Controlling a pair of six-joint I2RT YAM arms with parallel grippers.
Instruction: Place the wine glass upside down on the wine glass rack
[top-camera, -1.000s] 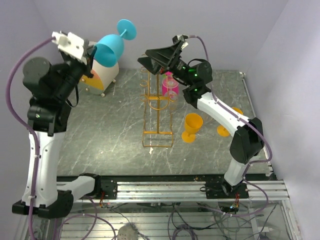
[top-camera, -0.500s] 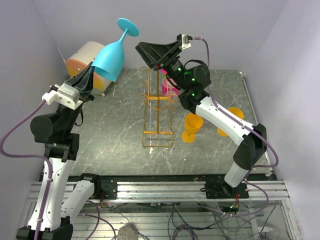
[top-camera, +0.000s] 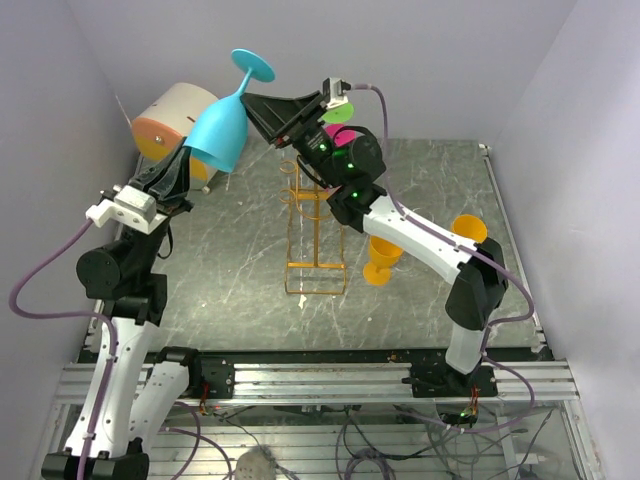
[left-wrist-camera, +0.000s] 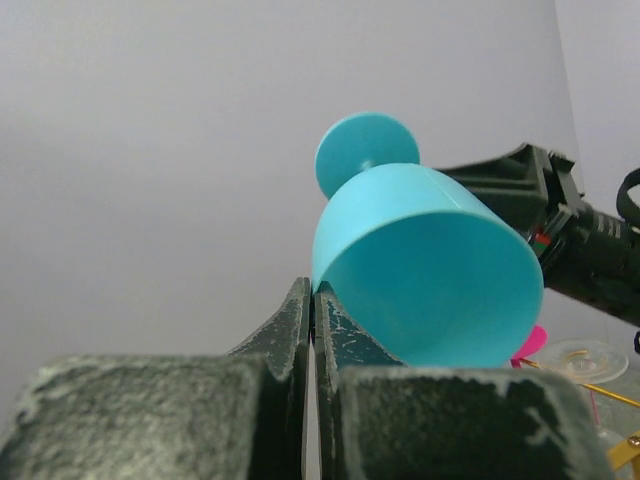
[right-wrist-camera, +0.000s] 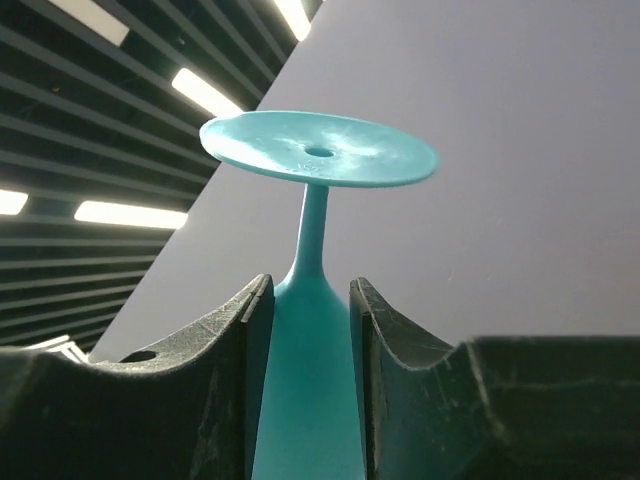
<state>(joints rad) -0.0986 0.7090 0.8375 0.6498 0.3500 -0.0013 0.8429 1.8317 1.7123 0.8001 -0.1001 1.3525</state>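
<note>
R gripper (top-camera: 262, 106) has swung onto glass (top-camera: 220, 130), aloft up-left of rack (top-camera: 315, 215); jaws narrowed round neck, prob. gripping. L gripper (left-wrist-camera: 313, 300) pinched shut on rim. Handover step: you open L next, once R's hold is sure.

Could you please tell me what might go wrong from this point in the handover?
The left tool pinches only the rim of the wine glass, so it could slip. The right tool clamps the tapered neck, which may slide out. The thin wine glass rack nearby could tip if bumped.

No legible text, label, brand or number anywhere.
</note>
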